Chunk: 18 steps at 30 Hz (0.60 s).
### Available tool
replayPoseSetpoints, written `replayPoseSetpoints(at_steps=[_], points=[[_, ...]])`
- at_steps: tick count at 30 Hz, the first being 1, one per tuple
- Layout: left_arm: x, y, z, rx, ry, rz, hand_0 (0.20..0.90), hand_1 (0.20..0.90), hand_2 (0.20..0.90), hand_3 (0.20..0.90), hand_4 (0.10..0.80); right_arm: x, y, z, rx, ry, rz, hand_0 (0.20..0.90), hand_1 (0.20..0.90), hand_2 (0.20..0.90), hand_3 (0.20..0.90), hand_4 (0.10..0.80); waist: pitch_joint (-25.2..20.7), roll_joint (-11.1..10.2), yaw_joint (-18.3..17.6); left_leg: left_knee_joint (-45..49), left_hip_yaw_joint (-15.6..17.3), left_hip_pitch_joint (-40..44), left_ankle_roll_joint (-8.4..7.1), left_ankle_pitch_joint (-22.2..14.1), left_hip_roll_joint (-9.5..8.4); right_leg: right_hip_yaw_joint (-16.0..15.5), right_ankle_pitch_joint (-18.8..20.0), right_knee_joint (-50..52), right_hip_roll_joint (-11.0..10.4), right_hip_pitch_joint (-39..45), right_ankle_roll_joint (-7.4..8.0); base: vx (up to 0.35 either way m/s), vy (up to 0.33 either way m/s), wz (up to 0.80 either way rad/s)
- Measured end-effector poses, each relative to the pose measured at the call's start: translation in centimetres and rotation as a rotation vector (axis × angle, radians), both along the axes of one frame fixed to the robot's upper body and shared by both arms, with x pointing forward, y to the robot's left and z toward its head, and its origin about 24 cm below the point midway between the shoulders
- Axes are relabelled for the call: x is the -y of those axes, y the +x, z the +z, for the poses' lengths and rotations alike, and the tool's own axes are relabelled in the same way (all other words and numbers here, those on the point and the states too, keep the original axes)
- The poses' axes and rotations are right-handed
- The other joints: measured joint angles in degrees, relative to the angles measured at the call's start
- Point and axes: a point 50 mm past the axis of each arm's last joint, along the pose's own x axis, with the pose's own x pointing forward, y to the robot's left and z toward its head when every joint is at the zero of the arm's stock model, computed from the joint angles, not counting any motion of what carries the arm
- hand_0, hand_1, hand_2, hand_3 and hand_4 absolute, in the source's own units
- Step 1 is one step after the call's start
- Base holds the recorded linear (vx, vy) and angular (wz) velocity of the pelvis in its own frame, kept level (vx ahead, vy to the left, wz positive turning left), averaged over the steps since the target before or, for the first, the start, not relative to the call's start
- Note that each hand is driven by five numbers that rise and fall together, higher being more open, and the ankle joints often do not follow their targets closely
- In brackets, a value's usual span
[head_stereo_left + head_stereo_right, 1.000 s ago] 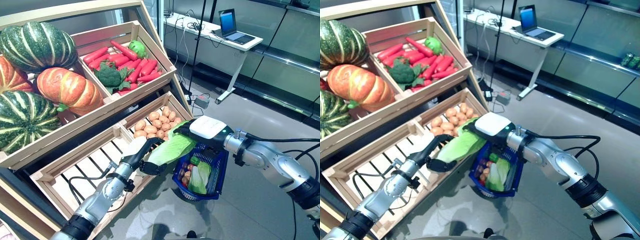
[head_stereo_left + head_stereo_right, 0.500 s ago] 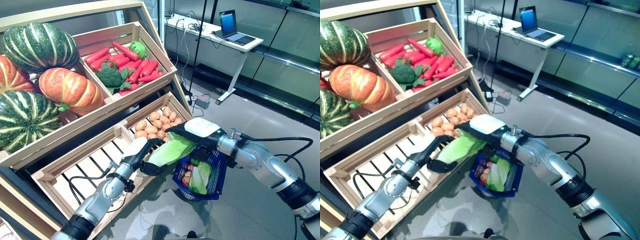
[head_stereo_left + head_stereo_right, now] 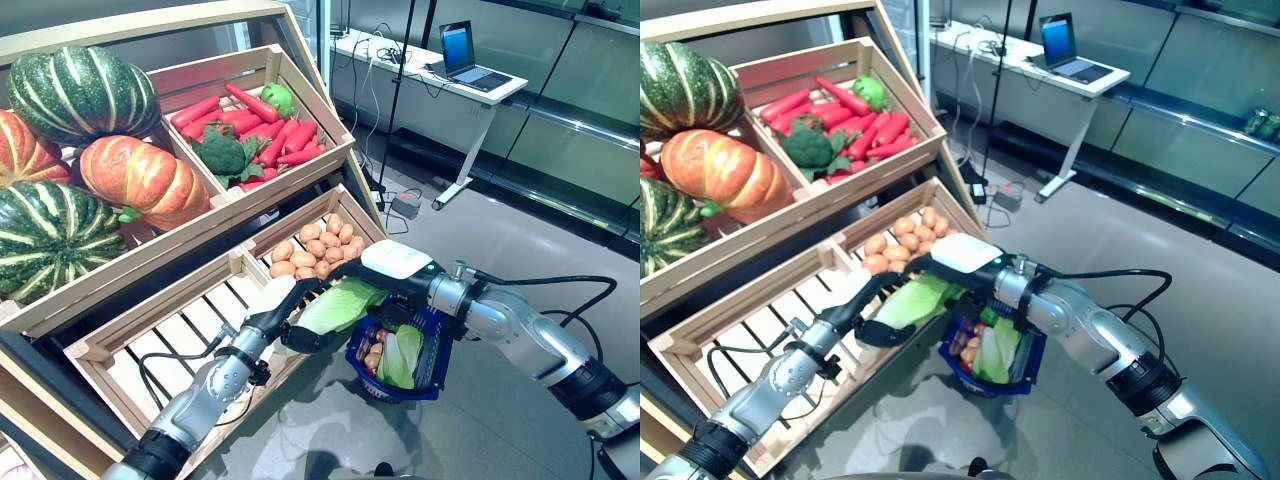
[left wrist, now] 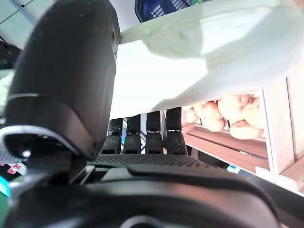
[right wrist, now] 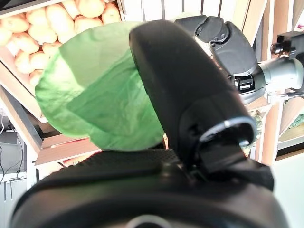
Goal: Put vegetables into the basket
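Note:
A pale green cabbage (image 3: pixel 340 305) hangs between both hands, just left of the blue basket (image 3: pixel 440 340) on the floor. My left hand (image 3: pixel 296 333) grips its lower end from below, thumb (image 4: pixel 71 71) over the pale leaf (image 4: pixel 190 57). My right hand (image 3: pixel 400 262) lies over the top of the cabbage, its thumb (image 5: pixel 180 85) curled against the green leaf (image 5: pixel 95 95). The basket holds a leafy green vegetable (image 3: pixel 400 355) and small reddish-brown ones (image 3: pixel 372 352).
The wooden stand rises at the left. Its potato crate (image 3: pixel 315 245) is right behind the hands, and a slatted crate (image 3: pixel 170 330) lies under my left arm. A white desk with a laptop (image 3: pixel 465 65) stands far back.
My right hand has slid left from above the basket onto the cabbage. The left hand keeps holding the cabbage in about the same place.

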Motion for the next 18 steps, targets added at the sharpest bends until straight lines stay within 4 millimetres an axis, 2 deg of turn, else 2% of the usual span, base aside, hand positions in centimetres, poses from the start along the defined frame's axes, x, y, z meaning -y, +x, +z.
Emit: replayPoseSetpoints(at_steps=[18], points=[[0.13,-0.08,-0.13,-0.007,0.002,-0.006,0.300,0.300,0.300,0.300,0.400,0.13,-0.06,0.04,0.005,-0.008,0.007,0.300,0.300,0.300,0.300,0.400,-0.02,0.03,0.05,0.00,-0.02,0.34,0.02,0.05,0.00,0.03,0.00,0.00,-0.01,0.33,0.00,0.000,0.000,0.00]])
